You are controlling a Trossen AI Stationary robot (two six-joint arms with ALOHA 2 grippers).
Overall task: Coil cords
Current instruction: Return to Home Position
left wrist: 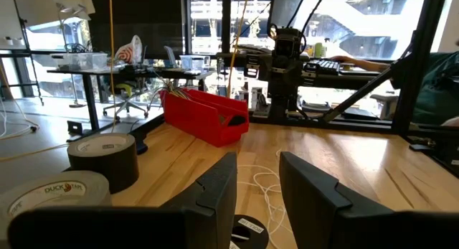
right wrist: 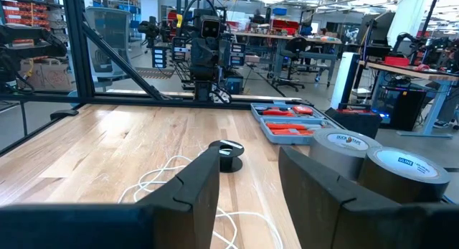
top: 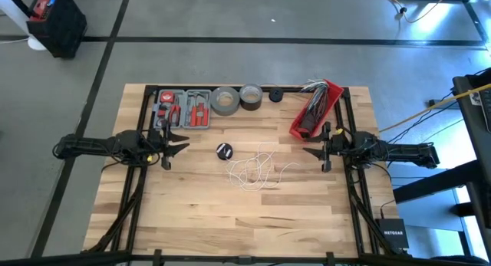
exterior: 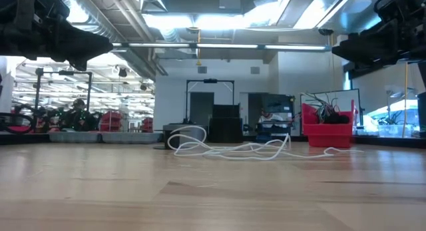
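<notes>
White cable [top: 253, 172]: loose tangle at surface [top: 192, 212] centre, beside black spool [top: 223, 150], long axis arm to arm; bare wood around. Left gripper [top: 184, 142], right gripper [top: 313, 149]: flanking spool, well apart, jaws parted, empty.

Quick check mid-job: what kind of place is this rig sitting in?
Probably a robotics lab or workshop: a wooden bench carrying a tool tray, duct tape rolls and a red bin of wires, with desks, office chairs and exposed ceiling ducts beyond.
</notes>
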